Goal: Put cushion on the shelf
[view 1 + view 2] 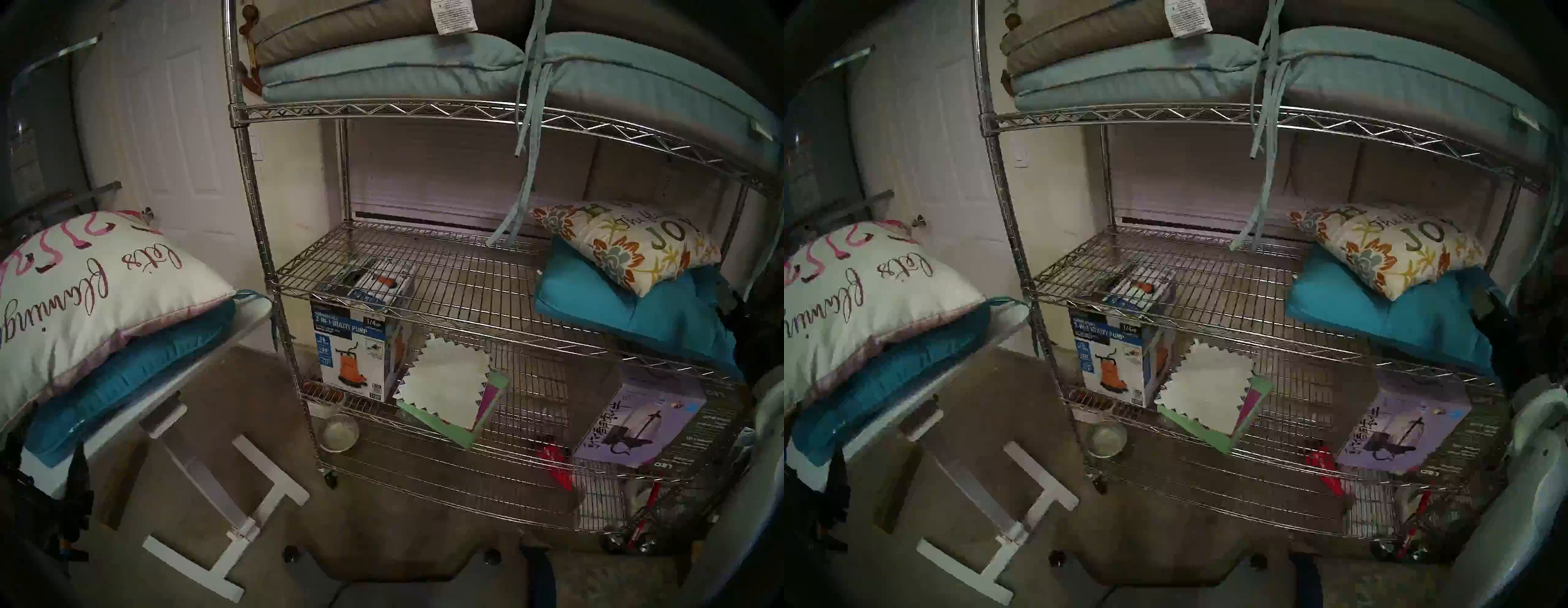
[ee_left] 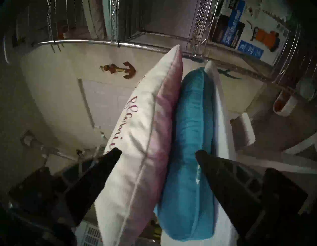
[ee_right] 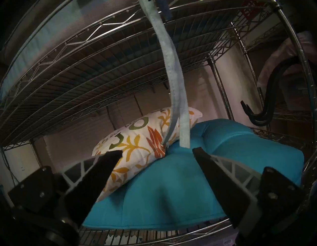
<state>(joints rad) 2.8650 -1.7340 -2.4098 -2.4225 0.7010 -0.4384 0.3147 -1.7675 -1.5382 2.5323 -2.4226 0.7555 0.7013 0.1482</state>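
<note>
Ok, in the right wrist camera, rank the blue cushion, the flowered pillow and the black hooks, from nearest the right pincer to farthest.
1. Blue cushion: directly under the open right pincer, on the shelf.
2. Flowered pillow: behind, toward the left, lying on the cushion.
3. Black hooks: far right, past the shelf's post.

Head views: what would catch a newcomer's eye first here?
The tall chrome wire shelf fills the middle, with a floral "JOY" pillow lying on a bright teal cushion at the right end of its middle tier. At left, a white pillow with pink script sits on another teal cushion on a small white table. An orange-and-blue utility pump box stands on a lower tier.
</note>
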